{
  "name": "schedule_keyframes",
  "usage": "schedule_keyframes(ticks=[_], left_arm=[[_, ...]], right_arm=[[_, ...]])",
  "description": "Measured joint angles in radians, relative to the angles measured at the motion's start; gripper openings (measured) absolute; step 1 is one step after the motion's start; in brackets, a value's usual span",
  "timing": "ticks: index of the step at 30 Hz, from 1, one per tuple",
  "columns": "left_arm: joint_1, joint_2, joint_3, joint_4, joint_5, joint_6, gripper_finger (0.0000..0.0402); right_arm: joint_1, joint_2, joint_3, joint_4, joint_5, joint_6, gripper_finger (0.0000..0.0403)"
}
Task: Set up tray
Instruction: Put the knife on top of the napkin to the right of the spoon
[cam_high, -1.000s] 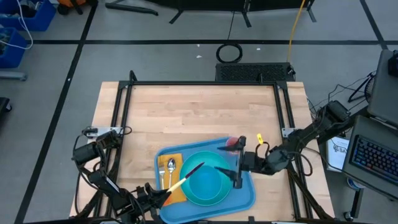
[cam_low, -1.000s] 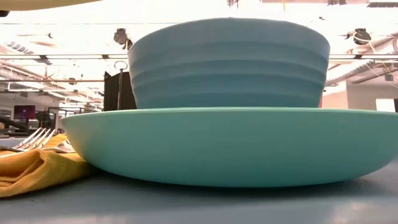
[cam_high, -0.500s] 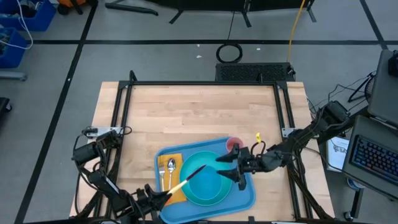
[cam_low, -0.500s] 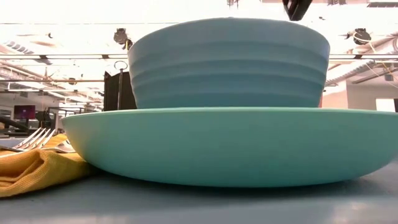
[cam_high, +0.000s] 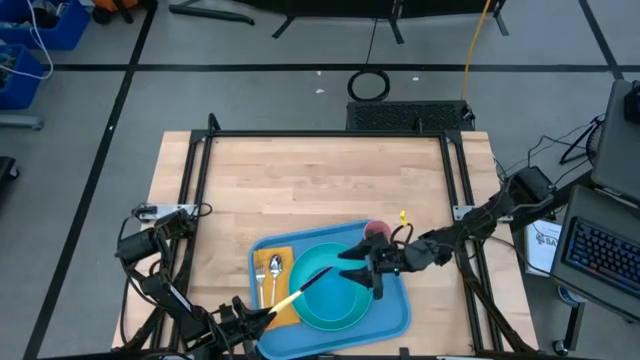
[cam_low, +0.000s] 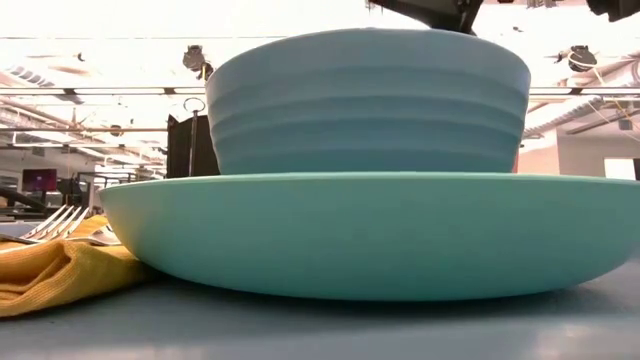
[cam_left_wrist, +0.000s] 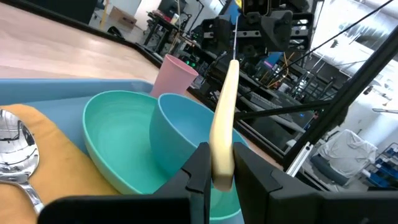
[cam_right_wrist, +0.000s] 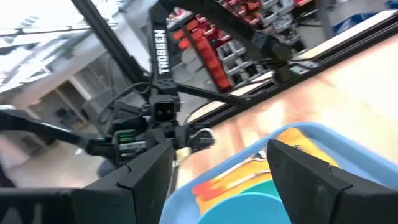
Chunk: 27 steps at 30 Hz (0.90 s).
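a blue tray (cam_high: 395, 318) at the table's (cam_high: 320, 190) near edge carries a teal plate (cam_high: 312, 308), a bowl (cam_high: 345, 292) and a pink cup (cam_high: 377, 231). the right gripper (cam_high: 362, 268), fingers spread and empty, hangs over the bowl. the left gripper (cam_left_wrist: 214, 174) clamps a yellow-handled knife (cam_left_wrist: 222, 118), judged next for a handover to the right gripper.

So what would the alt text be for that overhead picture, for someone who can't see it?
Seen from above, a blue tray on a wooden table holds a teal plate with a bowl in it. The right gripper hovers open over the bowl.
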<state>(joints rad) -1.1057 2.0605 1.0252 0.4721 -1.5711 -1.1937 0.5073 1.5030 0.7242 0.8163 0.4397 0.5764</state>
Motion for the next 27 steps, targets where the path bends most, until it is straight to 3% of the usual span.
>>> schedule_keyframes(ticks=[9,18,27], left_arm=[[0.000,0.000,0.000,-0.001,0.000,0.008,0.0048],[0.007,0.000,0.000,-0.006,0.000,0.012,0.0048],[0.012,0.000,0.000,-0.007,0.000,0.012,0.0048]], right_arm=[[-0.024,0.030,0.000,0.058,-0.104,0.017,0.0249],[-0.035,0.031,0.000,0.054,-0.130,-0.002,0.0213],[-0.038,0.031,0.000,0.054,-0.130,0.002,0.0208]])
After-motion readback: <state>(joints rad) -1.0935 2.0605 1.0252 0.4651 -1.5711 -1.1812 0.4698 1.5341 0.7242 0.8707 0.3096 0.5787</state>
